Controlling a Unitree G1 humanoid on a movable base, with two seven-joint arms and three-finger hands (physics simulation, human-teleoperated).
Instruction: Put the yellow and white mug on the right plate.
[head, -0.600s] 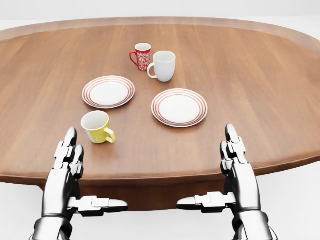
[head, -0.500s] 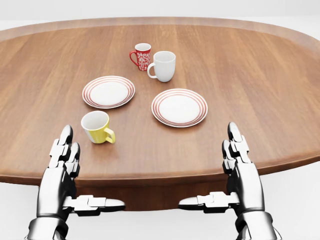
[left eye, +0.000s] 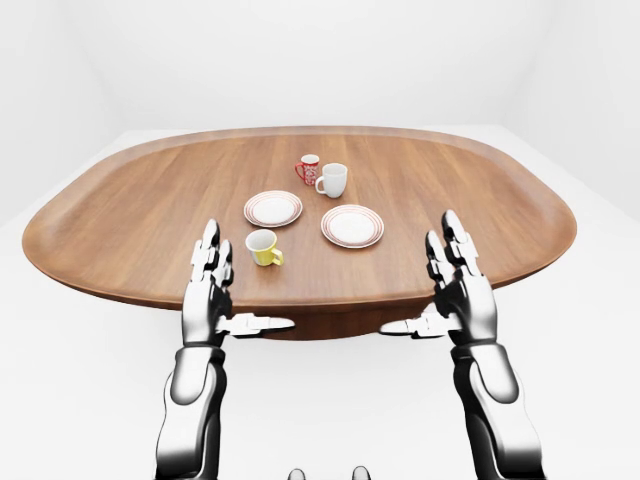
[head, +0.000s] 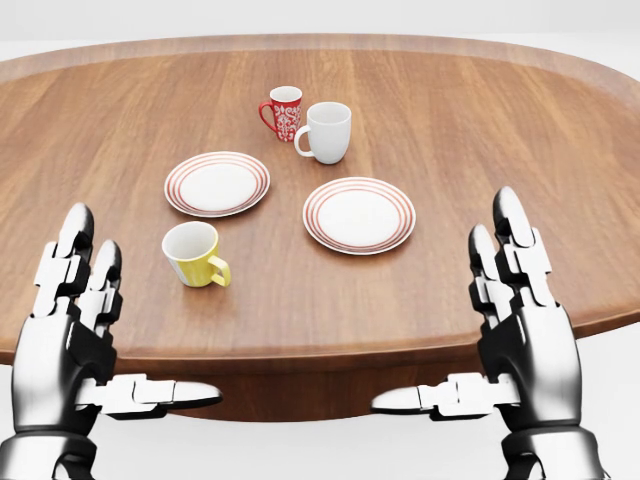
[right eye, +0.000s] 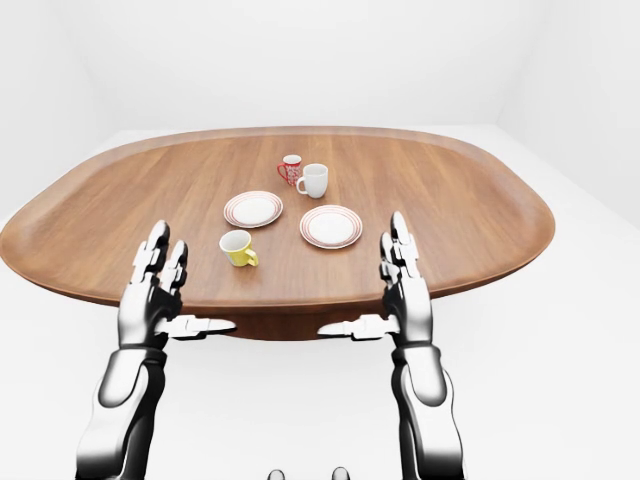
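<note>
Two robot hands are held up at the near edge of the desk (head: 450, 110), both empty with fingers spread wide. In the head view, the left robot hand (head: 75, 335) is at the bottom left and the right robot hand (head: 515, 325) is at the bottom right. Just past the left one stands the yellow and white mug (head: 195, 254) on the wood. The right plate (head: 359, 215) is near it, to the right. Farther up are the left plate (head: 217, 184), a white mug (head: 326, 132) and a red mug (head: 283, 112).

I stand in a bare white simulated room, at an oval wooden table (left eye: 130, 215) laid like a dining table with plates and mugs.
</note>
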